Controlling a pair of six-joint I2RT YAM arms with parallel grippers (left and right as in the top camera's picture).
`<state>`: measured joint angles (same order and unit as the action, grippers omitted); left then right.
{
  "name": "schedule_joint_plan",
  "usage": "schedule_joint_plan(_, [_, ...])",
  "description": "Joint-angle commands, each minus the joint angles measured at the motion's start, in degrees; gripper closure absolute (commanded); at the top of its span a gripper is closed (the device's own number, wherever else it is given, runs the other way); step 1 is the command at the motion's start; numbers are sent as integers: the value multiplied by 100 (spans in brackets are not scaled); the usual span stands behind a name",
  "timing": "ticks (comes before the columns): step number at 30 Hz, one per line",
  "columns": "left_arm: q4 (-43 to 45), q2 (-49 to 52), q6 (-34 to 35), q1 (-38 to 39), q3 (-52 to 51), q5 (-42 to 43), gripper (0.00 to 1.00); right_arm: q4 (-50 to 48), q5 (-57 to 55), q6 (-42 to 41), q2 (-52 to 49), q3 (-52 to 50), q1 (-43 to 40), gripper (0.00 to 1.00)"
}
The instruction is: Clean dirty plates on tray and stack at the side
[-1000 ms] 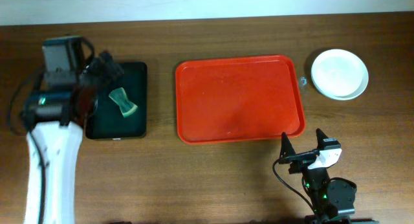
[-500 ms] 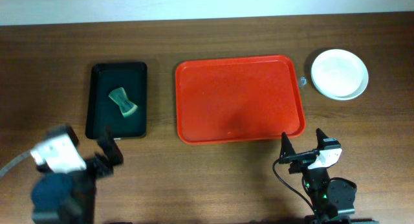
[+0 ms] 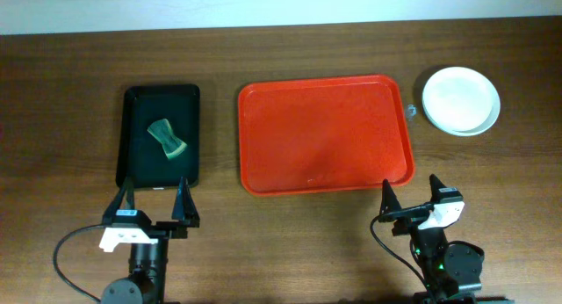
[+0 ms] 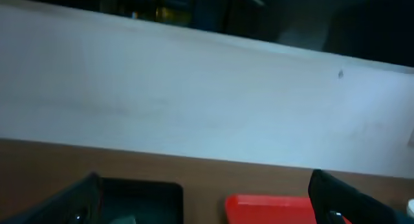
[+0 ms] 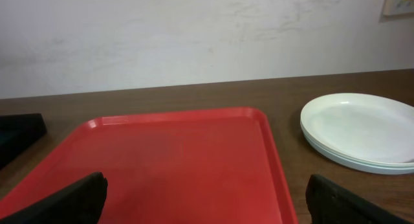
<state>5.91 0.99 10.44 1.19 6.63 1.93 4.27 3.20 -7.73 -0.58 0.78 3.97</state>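
The red tray (image 3: 325, 133) lies bare in the middle of the table and also shows in the right wrist view (image 5: 174, 166) and the left wrist view (image 4: 268, 208). The white plates (image 3: 460, 99) sit in a stack at the back right, beside the tray; the right wrist view (image 5: 359, 130) shows them stacked, with no smear visible. My left gripper (image 3: 151, 207) is open and empty near the front edge, just in front of the black tray. My right gripper (image 3: 409, 194) is open and empty in front of the red tray's front right corner.
A smaller black tray (image 3: 159, 135) stands left of the red tray with a teal sponge (image 3: 167, 138) in it. A small clear object (image 3: 411, 111) lies between the red tray and the plates. A pale wall runs behind the table.
My left arm has drawn back from over the black tray to the front edge of the table. The sponge lies uncovered in the black tray. The right arm has not moved.
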Motion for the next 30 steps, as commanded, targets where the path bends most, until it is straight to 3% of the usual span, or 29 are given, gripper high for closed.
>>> schedule_joint_plan(1, [332,-72,-70,26,-442,-216,1,4,-48,-4,37,-46,52,1])
schedule_joint_plan(8, [-459,-72,-144,26,-616,-608,1,4,-48,-4,37,-46,52,2])
schedule_joint_plan(10, [-1056,-72,-721,26,-614,-501,1,4,-48,-4,37,-46,52,2])
schedule_joint_plan(13, [-1054,-72,-1032,26,-614,-603,1,4,-48,-4,37,-46,52,1])
schedule_joint_plan(30, [-1054,-70,-1029,26,-612,-472,1,4,-48,-4,37,-46,52,1])
